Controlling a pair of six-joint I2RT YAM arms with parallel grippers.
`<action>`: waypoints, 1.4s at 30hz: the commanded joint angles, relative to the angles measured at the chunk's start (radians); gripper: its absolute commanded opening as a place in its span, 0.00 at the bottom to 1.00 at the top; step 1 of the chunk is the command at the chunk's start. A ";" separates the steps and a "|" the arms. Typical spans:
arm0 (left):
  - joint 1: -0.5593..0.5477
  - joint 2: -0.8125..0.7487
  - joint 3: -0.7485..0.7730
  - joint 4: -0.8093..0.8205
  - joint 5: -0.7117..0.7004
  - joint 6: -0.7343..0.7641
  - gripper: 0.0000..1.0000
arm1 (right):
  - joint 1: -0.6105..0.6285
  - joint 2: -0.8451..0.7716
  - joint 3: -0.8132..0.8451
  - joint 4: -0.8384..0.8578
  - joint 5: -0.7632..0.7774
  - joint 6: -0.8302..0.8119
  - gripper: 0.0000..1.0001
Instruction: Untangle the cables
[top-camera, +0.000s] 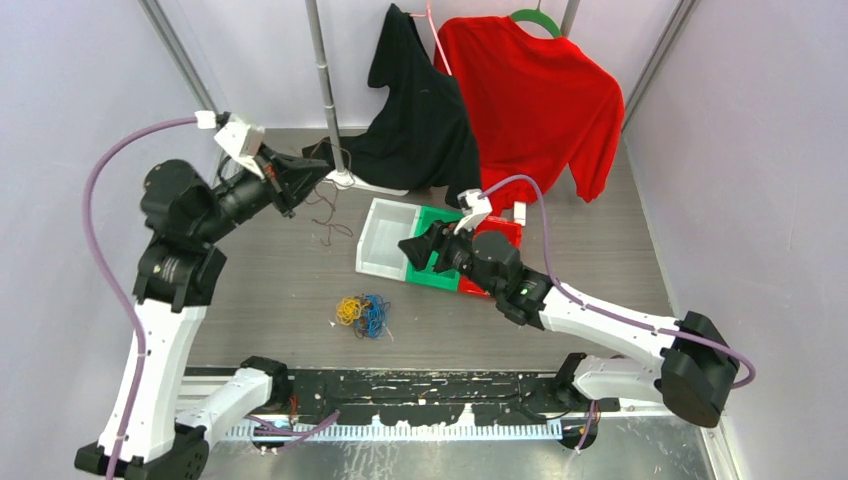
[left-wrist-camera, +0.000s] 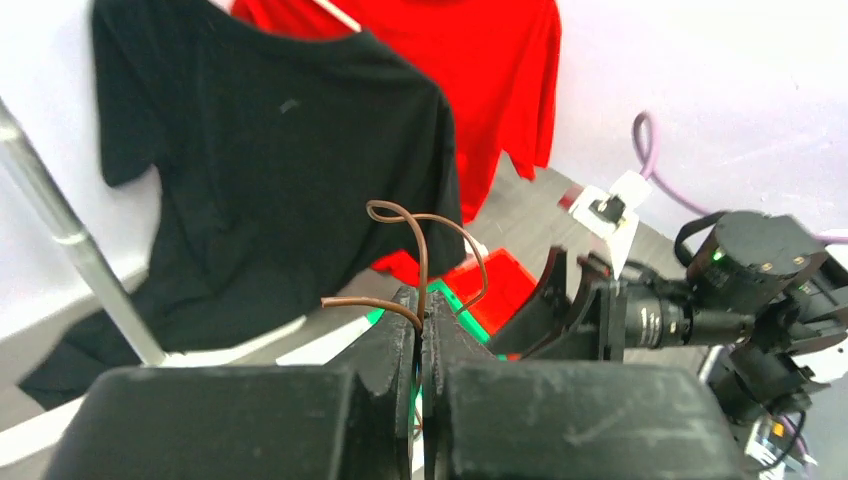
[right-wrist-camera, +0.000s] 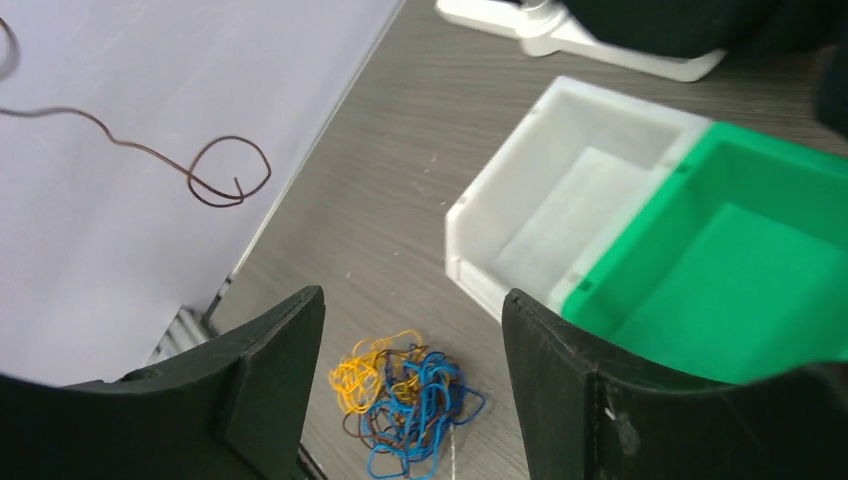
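- Extraction step: a thin brown wire (left-wrist-camera: 424, 260) is being pinched by the left claw (left-wrist-camera: 422, 312).
- The right claw (right-wrist-camera: 410, 335) is being held spread; the yellow-blue wire tangle (top-camera: 365, 315) probably needs picking next.

The top camera looks down from above and behind the arm bases, wide enough to take in the whole table (top-camera: 280, 290), the white bin (top-camera: 385, 245), green bin (top-camera: 435, 222), black shirt (top-camera: 420, 120) and red shirt (top-camera: 535, 100) at the far wall. The left wrist camera sits tight behind the left gripper (left-wrist-camera: 421, 305), facing roughly level toward both shirts, with the right arm (left-wrist-camera: 740, 290) at its right edge. The right wrist camera tilts steeply down past the right gripper (right-wrist-camera: 412, 298), near the table, onto the tangle (right-wrist-camera: 405, 400) and the two bins, all shared with the top view. The brown cable (left-wrist-camera: 425, 250) shows in all three.
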 joint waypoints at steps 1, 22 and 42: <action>-0.003 0.075 -0.031 0.076 0.073 -0.088 0.00 | -0.023 -0.071 0.020 -0.085 0.141 0.036 0.70; -0.098 0.409 -0.084 0.147 0.064 -0.084 0.00 | -0.052 -0.074 0.037 -0.223 0.313 0.084 0.70; -0.117 0.635 -0.084 -0.049 -0.088 0.191 0.33 | -0.101 -0.116 0.023 -0.228 0.280 0.062 0.71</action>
